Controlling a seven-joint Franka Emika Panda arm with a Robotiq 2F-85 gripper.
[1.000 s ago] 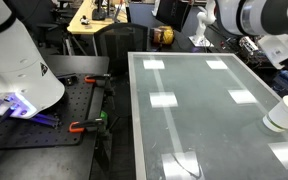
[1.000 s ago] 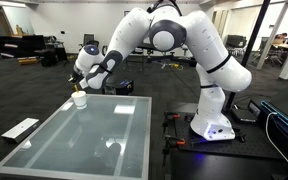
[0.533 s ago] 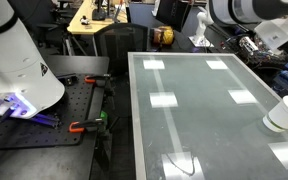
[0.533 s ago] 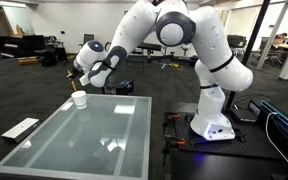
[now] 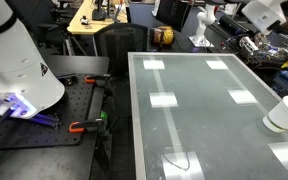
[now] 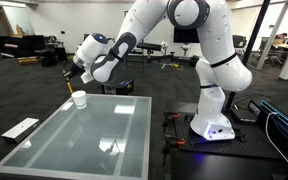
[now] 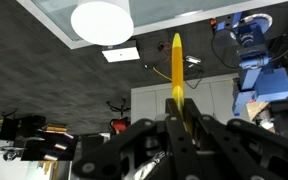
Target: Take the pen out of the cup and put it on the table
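Note:
In the wrist view my gripper (image 7: 177, 108) is shut on the yellow pen (image 7: 176, 68), which sticks out straight past the fingertips. The white cup (image 7: 101, 22) stands beyond the pen tip, on a corner of the glass table (image 7: 189, 6), and shows no pen inside. In an exterior view my gripper (image 6: 74, 73) hangs well above the cup (image 6: 79, 99), which stands at the far corner of the table (image 6: 84, 140). In another exterior view the cup (image 5: 282, 113) stands near the table's right edge (image 5: 184, 80), and only a part of the arm (image 5: 261, 12) shows at the top right.
A black perforated bench (image 5: 44, 120) with orange clamps (image 5: 84, 126) and the robot's white base (image 5: 19, 65) stand beside the table. A white flat box (image 6: 21, 127) lies on the dark floor next to the table. Desks and chairs stand behind.
My arm has risen up and away from the cup over the last second, carrying the pen. The cup has stayed in place.

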